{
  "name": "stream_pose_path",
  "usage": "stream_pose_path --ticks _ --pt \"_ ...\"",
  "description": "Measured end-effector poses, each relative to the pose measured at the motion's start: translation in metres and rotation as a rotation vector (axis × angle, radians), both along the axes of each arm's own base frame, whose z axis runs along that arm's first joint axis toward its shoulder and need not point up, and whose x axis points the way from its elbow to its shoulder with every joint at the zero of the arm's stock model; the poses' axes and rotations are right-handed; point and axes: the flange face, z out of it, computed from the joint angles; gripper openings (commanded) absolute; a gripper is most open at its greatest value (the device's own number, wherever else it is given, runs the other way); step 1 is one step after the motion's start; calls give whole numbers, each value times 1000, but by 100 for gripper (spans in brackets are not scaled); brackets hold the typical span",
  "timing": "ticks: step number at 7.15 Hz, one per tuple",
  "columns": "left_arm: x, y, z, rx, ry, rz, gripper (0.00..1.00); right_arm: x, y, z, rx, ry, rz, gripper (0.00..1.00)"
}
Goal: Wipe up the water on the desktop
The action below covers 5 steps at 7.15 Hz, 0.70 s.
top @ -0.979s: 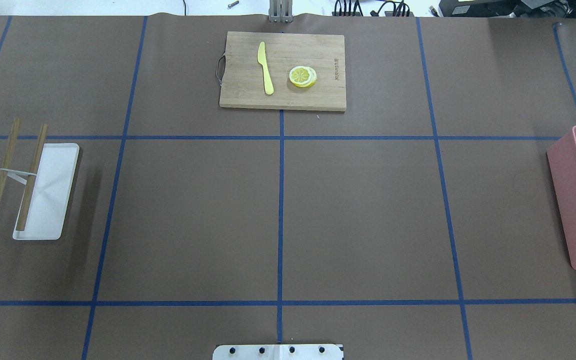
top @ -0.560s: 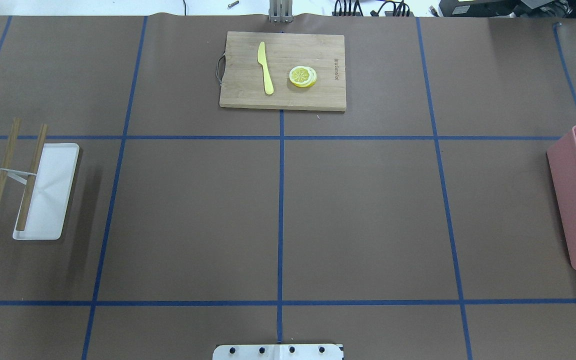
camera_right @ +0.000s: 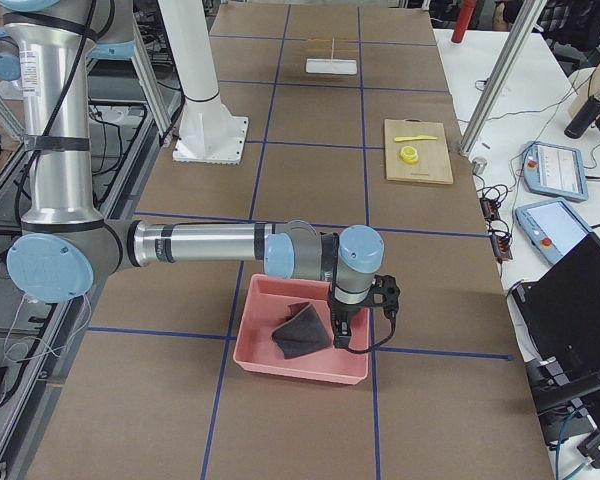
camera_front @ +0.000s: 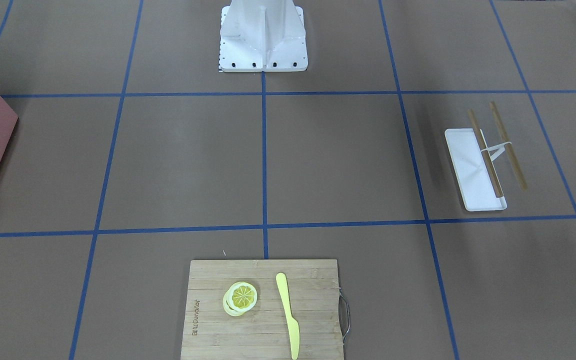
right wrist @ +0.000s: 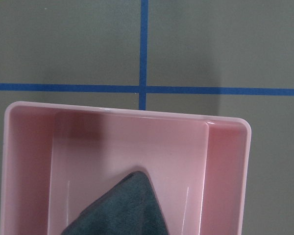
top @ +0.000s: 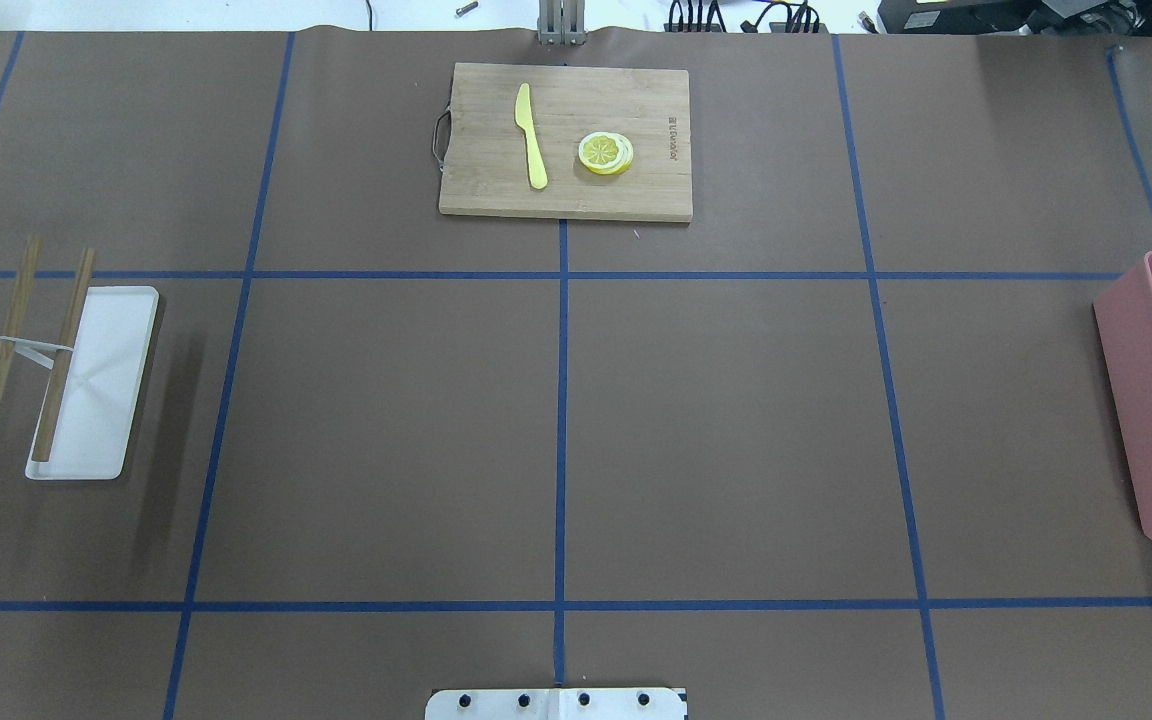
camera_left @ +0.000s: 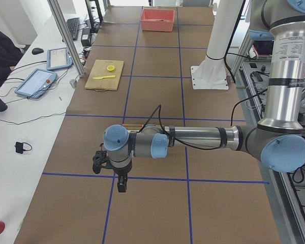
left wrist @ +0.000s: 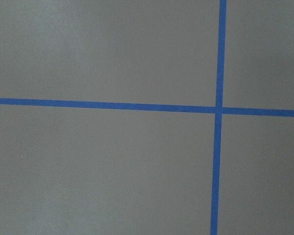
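The desktop (top: 716,430) is a large brown surface with a grid of blue tape; I make out no water on it. A dark grey cloth (camera_right: 300,328) lies in a pink bin (camera_right: 280,365) at the table's right end; the cloth also shows in the right wrist view (right wrist: 122,205). My right gripper (camera_right: 340,335) hangs over the bin, just beside the cloth; I cannot tell if it is open. My left gripper (camera_left: 121,185) hangs above a tape crossing at the table's left end; I cannot tell its state. Neither wrist view shows fingers.
A bamboo cutting board (top: 566,195) at the far middle holds a yellow knife (top: 530,135) and lemon slices (top: 604,152). A white tray (top: 106,400) with two tied wooden sticks (top: 61,355) lies at the left. The robot's base (camera_front: 263,45) stands at the near middle edge.
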Motion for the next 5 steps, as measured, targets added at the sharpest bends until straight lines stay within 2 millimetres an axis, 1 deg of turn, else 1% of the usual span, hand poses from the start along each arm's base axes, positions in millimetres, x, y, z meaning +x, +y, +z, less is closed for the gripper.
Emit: stream_pose_path --ticks 1,2,4,5 --pt "-1 -9 -10 -17 1 3 98 0 -1 1 -3 -1 0 100" --pt "-1 -9 -10 -31 2 5 98 0 -1 2 -6 -3 0 100" --pt "-1 0 2 -54 5 5 98 -1 -1 3 -12 -14 0 100" --pt "0 10 11 -54 6 5 98 -2 0 3 -15 -24 0 100"
